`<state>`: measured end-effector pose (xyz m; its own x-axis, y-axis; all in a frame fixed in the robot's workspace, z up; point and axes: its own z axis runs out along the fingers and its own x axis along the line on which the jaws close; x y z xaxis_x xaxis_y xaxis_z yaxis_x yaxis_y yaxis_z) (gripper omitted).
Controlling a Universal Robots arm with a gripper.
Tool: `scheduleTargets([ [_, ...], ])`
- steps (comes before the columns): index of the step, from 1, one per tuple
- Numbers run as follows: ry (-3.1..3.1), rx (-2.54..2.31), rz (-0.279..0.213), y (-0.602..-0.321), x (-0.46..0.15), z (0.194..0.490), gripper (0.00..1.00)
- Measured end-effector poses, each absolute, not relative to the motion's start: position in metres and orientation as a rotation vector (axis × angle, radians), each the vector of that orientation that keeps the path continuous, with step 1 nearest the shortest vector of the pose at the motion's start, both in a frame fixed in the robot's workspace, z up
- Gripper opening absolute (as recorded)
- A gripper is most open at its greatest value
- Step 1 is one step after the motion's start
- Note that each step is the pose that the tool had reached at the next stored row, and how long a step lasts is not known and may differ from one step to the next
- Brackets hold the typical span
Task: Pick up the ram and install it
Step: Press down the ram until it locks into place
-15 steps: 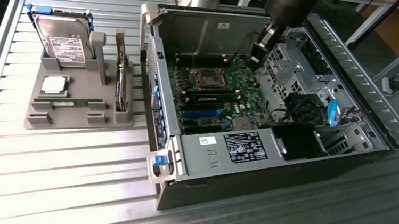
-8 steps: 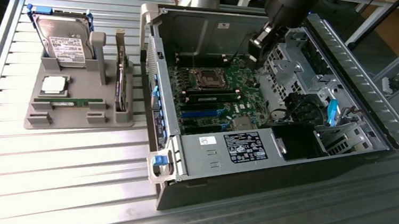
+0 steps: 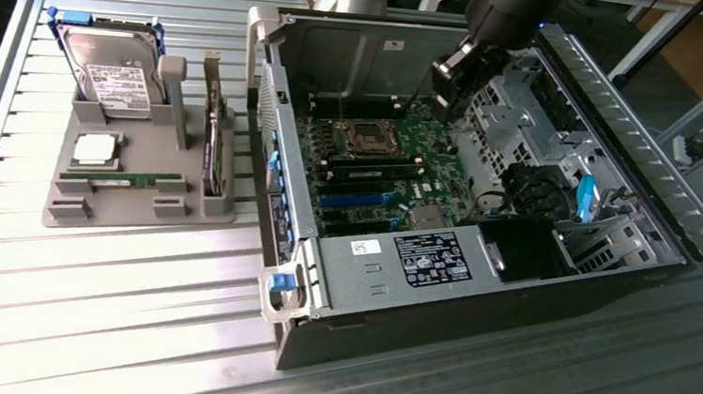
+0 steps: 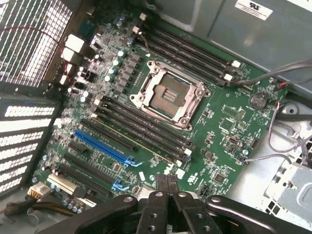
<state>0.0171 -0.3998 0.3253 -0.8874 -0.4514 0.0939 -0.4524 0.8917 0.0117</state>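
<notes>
Exterior view: the open black and grey computer case (image 3: 495, 293) lies on its side on a ribbed metal table (image 3: 105, 300), and its silver power-supply box (image 3: 384, 265) carries two labels, a small white sticker with a figure that looks like a 5 and a black panel of white print too fine to read. To the exterior view's left a grey moulded parts holder (image 3: 138, 194) sits well apart from the gripper; a silver hard drive with blue side rails (image 3: 110, 70) stands in it with a white label whose writing cannot be made out. In front of the drive lies a square silver CPU chip (image 3: 95, 149), and just below that the ram (image 3: 120, 179), a thin green circuit-board stick, lies flat in its slot on the holder. A second green stick (image 3: 376, 173) is seated in the green motherboard (image 3: 379, 176) inside the case, beside the empty silver CPU socket (image 3: 364, 139).

The dark arm comes down from above into the far part of the case, tilted, with the black gripper (image 3: 445, 91) hanging over the motherboard's upper edge.

In the wrist view a white label on the grey case wall (image 4: 253, 9) shows dark letters that cannot be read. The gripper's (image 4: 167, 181) two black fingers (image 4: 162, 183) are pressed together with nothing between them, hovering above the board.
</notes>
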Motion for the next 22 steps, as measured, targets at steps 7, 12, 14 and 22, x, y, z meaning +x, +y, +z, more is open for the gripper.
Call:
scheduleTargets([
  [7,-3.0,0.53,0.009,-0.3998,0.0171,0.3247,0.09],
  [12,-3.024,0.368,0.003,-0.3998,0.0171,0.3241,0.09],
  [14,-3.031,0.303,0.001,-0.3998,0.0171,0.3239,0.09],
  [22,-3.046,0.04,-0.011,-0.3998,0.0171,0.3232,0.09],
])
